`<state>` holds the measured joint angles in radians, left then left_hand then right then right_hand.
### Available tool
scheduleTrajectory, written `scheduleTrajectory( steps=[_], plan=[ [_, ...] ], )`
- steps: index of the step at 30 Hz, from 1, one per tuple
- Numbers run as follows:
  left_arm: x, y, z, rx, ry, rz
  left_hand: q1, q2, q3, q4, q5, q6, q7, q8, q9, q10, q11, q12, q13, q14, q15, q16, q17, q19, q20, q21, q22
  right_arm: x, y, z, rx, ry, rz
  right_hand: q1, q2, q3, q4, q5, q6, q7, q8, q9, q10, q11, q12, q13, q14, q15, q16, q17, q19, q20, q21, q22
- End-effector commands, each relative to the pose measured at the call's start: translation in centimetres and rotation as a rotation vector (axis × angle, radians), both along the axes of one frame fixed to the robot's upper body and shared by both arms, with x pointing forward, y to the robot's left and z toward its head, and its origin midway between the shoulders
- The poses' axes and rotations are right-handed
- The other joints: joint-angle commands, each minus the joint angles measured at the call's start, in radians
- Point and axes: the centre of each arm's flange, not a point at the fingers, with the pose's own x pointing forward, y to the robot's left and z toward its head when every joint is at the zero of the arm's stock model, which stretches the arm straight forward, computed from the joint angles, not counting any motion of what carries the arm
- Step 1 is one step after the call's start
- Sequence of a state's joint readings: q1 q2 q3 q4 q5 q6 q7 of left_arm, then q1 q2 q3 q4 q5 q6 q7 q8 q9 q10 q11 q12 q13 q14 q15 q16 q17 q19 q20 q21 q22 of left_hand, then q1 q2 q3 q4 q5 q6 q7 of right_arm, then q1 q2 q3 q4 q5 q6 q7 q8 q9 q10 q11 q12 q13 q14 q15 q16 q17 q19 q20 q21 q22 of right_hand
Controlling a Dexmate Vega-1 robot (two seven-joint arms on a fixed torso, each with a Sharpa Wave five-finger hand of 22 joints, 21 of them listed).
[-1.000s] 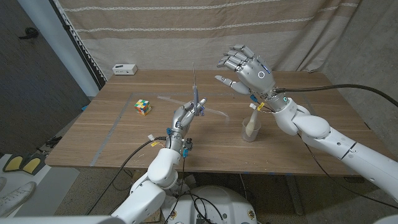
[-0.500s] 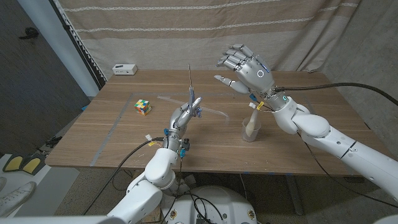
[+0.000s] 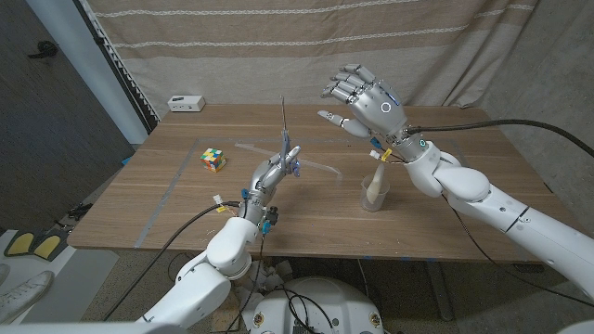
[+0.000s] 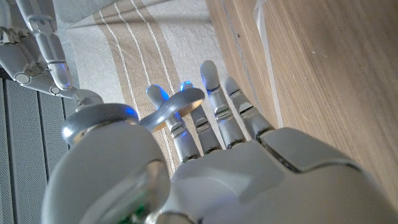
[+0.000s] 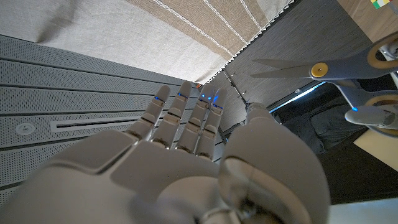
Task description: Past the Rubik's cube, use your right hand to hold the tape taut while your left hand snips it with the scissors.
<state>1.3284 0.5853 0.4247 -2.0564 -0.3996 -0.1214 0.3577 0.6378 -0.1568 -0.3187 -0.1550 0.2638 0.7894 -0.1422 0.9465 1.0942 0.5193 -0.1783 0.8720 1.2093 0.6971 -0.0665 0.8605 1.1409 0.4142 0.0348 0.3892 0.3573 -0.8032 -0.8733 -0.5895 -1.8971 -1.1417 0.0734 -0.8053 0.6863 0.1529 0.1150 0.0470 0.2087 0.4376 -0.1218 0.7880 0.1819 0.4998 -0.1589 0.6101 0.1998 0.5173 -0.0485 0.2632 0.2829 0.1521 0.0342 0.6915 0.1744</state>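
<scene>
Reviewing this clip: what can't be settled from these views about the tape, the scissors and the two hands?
- Tape: this can be settled, the right hand pinches none.
- Scissors: the left hand grips them, but the head view shows the blades too thin to tell whether they are open.
- Cup: its contents are partly covered by the right wrist.
- White box: too small to identify.

Left hand (image 3: 270, 173) gripping, right hand (image 3: 367, 100) spread, aloft
</scene>
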Motion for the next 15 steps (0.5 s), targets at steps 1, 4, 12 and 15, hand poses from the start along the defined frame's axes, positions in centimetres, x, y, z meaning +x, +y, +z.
scheduleTrajectory(
  steps=[1, 4, 12, 15],
  plan=[
    [-0.24, 1.2, 0.24, 0.068, 0.046, -0.011, -0.087, -0.045, -0.049, 0.039, -0.007, -0.122, 0.105, -0.004, 0.015, -0.028, 0.011, 0.495, 0.022, -0.017, -0.105, -0.003, 0.011, -0.003, 0.017, -0.013, -0.003, 0.28, 0.24, 0.41, -0.005, 0.005, -0.01, -0.013, -0.001, -0.001, -0.005, -0.004, 0.006, 0.001, -0.005, 0.0, -0.002, 0.005, -0.004, 0.002, -0.002, -0.062, 0.004, -0.001, 0.005, 0.0, -0.003, 0.003],
    [-0.09, 1.58, 0.3, 0.081, 0.062, -0.002, -0.121, -0.045, -0.049, 0.041, -0.013, -0.136, 0.112, -0.007, 0.02, -0.048, 0.014, 0.507, 0.02, -0.03, -0.095, -0.003, 0.017, -0.011, 0.026, -0.023, -0.008, 0.3, 0.31, 0.58, -0.009, 0.011, -0.015, -0.023, -0.005, -0.006, -0.003, -0.006, 0.006, 0.002, -0.013, 0.0, -0.006, 0.006, -0.01, 0.001, -0.005, -0.059, 0.004, -0.005, 0.005, 0.003, -0.007, 0.003],
    [0.12, 2.01, 0.28, 0.106, 0.107, -0.009, -0.156, -0.039, -0.043, 0.037, -0.02, -0.122, 0.136, -0.01, 0.009, -0.039, 0.033, 0.533, 0.015, 0.005, -0.08, 0.002, -0.004, -0.011, 0.032, -0.018, 0.008, 0.32, 0.39, 0.65, -0.01, 0.017, -0.026, -0.067, -0.021, -0.029, 0.014, -0.008, 0.002, 0.009, -0.036, -0.001, -0.01, 0.008, -0.023, -0.001, -0.006, -0.051, 0.008, -0.016, 0.005, 0.01, -0.017, 0.002],
    [0.1, 2.1, 0.11, 0.126, 0.127, -0.015, -0.159, -0.038, -0.042, 0.035, -0.021, -0.118, 0.141, -0.01, 0.008, -0.038, 0.039, 0.547, 0.023, 0.006, -0.076, 0.008, 0.003, -0.016, 0.037, -0.018, 0.012, 0.39, 0.36, 0.63, -0.009, 0.021, -0.028, -0.074, -0.023, -0.032, 0.016, -0.008, 0.002, 0.01, -0.04, -0.001, -0.01, 0.009, -0.025, -0.001, -0.007, -0.052, 0.009, -0.018, 0.005, 0.012, -0.019, 0.002]
  ],
)
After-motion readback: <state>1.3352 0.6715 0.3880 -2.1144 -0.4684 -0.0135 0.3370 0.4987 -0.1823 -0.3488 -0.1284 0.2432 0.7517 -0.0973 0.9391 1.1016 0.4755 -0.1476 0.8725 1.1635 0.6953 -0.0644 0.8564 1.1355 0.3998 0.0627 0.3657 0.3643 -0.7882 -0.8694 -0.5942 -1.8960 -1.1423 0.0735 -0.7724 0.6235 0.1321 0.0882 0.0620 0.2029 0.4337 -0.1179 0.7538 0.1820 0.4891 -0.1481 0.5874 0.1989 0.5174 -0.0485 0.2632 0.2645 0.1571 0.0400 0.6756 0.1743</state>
